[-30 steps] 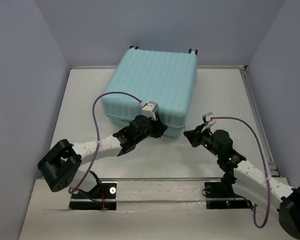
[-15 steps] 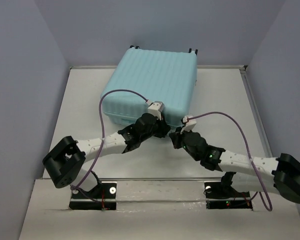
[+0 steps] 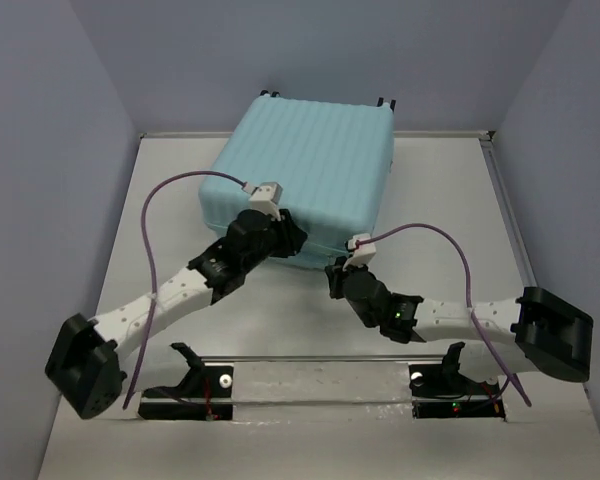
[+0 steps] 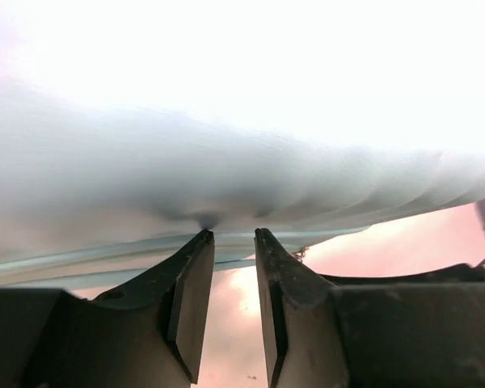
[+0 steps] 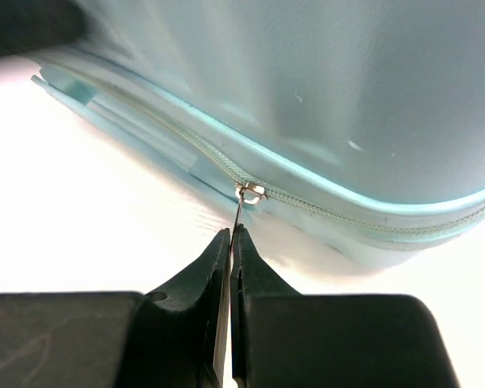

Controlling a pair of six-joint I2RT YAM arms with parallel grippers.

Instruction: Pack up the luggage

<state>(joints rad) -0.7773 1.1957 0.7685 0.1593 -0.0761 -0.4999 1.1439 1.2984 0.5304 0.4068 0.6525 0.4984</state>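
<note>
The luggage (image 3: 310,165) is a pale aqua ribbed hard-shell suitcase lying flat at the back middle of the table, lid down. My left gripper (image 3: 288,235) presses its slightly open fingertips against the near shell edge (image 4: 226,186), holding nothing. My right gripper (image 5: 231,233) is shut on the thin metal zipper pull (image 5: 240,212), which hangs from the slider (image 5: 250,192) on the front zipper seam. In the top view the right gripper (image 3: 336,272) sits at the suitcase's near edge.
Small black caster wheels (image 3: 384,101) show at the suitcase's far edge. Grey walls close in the table at the left, right and back. A metal rail (image 3: 520,245) runs along the right side. Purple cables loop above both arms.
The right arm shifted slightly left along the suitcase's front seam, closed on the zipper pull. The left gripper shifted left along the near edge of the shell.
</note>
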